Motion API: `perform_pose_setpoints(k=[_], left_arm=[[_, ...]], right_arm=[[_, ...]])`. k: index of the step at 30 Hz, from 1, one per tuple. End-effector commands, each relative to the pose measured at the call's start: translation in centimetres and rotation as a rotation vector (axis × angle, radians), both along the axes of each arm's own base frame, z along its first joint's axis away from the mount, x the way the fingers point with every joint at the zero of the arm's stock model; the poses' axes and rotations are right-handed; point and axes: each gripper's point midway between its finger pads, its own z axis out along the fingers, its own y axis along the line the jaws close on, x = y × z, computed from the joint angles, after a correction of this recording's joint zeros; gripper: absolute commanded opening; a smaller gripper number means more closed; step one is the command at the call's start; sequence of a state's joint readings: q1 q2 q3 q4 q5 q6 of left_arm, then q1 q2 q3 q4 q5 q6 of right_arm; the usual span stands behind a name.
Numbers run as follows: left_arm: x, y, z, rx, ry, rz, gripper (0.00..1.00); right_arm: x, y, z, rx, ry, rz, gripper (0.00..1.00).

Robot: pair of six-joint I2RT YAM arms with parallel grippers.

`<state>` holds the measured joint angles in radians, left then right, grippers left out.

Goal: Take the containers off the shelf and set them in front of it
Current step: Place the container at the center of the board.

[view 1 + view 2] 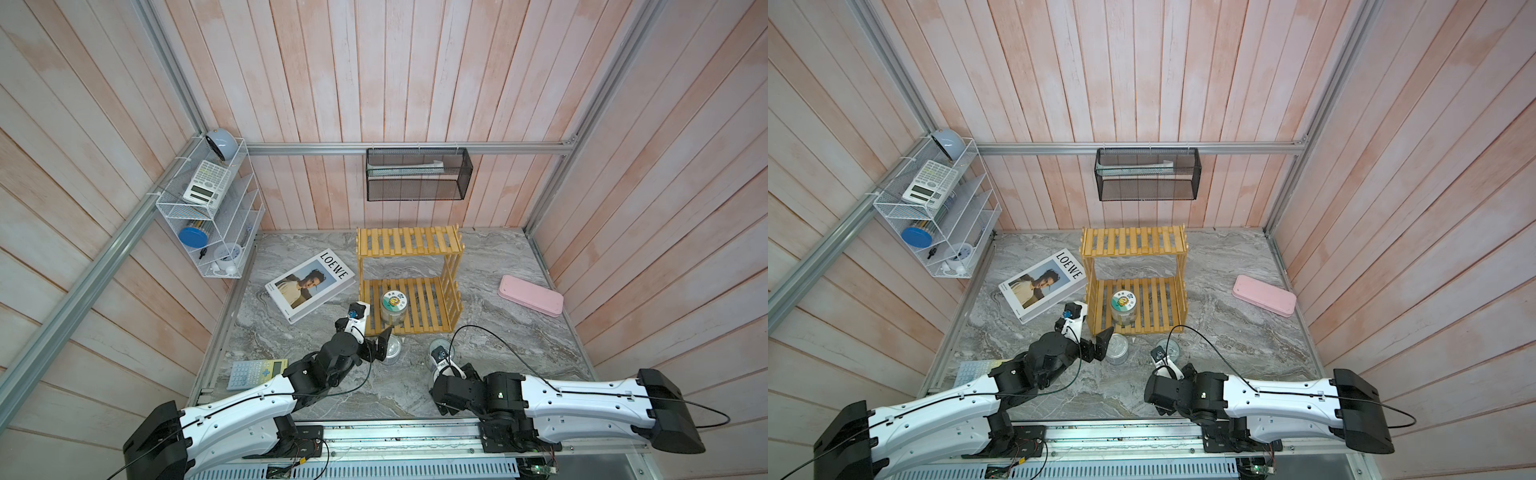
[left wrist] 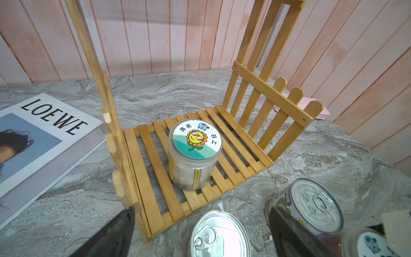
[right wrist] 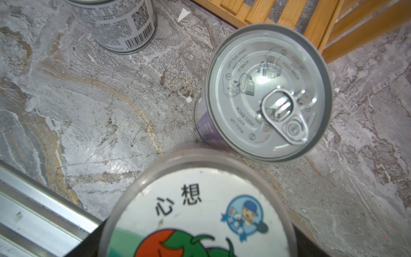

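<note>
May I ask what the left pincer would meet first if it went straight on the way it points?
Probably the sunflower-lidded jar on the shelf's lower tier. Depth is unclear.

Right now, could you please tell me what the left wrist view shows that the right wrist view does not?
Only the left wrist view shows the sunflower-lid jar standing on the lower tier of the shelf, the LOEWE book and a pink case. Only the right wrist view shows the barcode on the white tin and the aluminium rail. Both show the white tin, the purple-label tin, the other printed-lid jar, part of the shelf and the marble table.
</note>
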<state>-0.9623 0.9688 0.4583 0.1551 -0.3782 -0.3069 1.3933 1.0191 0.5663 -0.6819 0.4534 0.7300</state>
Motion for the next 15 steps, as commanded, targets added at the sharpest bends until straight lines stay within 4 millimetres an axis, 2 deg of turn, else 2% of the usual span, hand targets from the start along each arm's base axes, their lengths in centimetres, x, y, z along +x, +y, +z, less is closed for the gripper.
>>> perform_pose_setpoints(k=[1,3,9,15], left_arm=[[0.4,-0.3,1.0,0.005,-0.009,0.001,1.00],[0.4,-0.5,1.2,0.012,-0.010,-0.007,1.00],[0.5,-1.2,1.3,0.033,-0.003,-0.022,1.00],[1.0,-2.6,0.8,0.083,0.044,-0.038,1.00]], right_arm=[[0.6,-0.1,1.1,0.018,-0.036,-0.033,0.93],[0.6,-0.2,1.3,0.020,-0.037,-0.039,0.98],[0.4,-0.4,2.9,0.061,-0.030,-0.056,0.98],[0.4,-1.0,5.3,0.125,-0.030,-0.081,0.98]])
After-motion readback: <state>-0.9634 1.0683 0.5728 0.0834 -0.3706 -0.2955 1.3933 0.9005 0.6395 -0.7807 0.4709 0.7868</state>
